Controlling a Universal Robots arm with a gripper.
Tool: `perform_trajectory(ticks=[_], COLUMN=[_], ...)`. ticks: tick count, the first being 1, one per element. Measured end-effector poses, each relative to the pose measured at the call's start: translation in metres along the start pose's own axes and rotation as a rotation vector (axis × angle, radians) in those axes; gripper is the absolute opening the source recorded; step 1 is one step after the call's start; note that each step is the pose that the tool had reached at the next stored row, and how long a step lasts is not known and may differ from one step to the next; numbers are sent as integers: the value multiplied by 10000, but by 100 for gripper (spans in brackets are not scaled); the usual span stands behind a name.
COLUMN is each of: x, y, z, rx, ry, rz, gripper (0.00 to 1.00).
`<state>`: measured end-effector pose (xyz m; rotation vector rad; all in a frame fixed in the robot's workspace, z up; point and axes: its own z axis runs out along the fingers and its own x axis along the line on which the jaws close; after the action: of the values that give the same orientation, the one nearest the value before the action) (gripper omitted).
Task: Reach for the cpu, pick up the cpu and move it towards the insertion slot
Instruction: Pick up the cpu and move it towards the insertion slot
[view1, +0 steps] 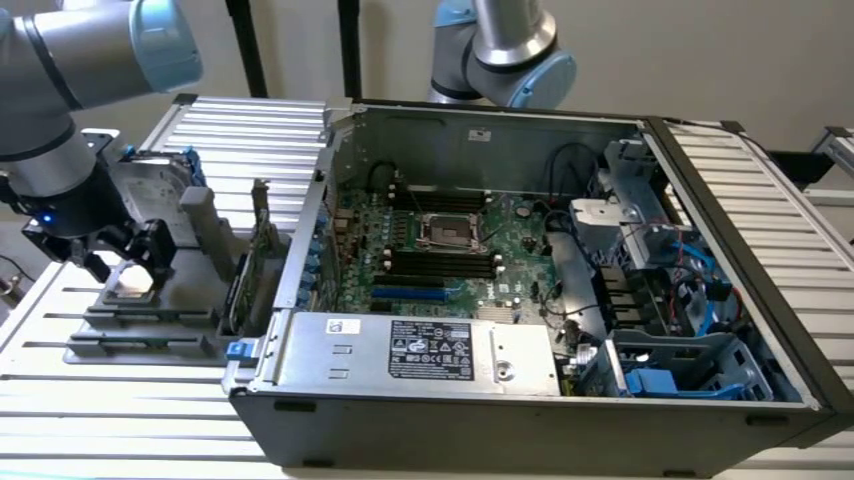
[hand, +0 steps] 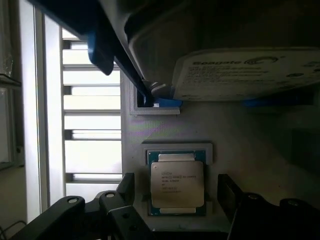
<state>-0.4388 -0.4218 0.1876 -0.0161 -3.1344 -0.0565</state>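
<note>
Hovering at the left edge of the exterior view, the hand (view1: 127, 272) hangs over a grey holder (view1: 147, 322) on the slatted worktop (view1: 120, 400). Its fingers (hand: 127, 186) are spread wide apart and grip nothing. The cpu (view1: 131, 280) lies flat in a square recess of that holder, directly below the hand and between the two fingers. In the wrist view each finger stands just beside an edge of the cpu with a gap showing, so the cpu is not clamped. A hard drive (hand: 250, 75) with blue rails stands in the same holder just beyond the cpu. The insertion slot (view1: 447, 231) sits near the middle of the exterior view, on the green board (view1: 514, 238) inside the open computer case (view1: 534, 410), well apart from the hand and toward the exterior view's right.
</note>
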Motion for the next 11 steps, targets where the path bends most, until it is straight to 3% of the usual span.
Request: perform_trajectory(ticks=[11], x=[-37], y=[-1], z=[4], rx=[2], ry=[3], rz=[-2], gripper=[76])
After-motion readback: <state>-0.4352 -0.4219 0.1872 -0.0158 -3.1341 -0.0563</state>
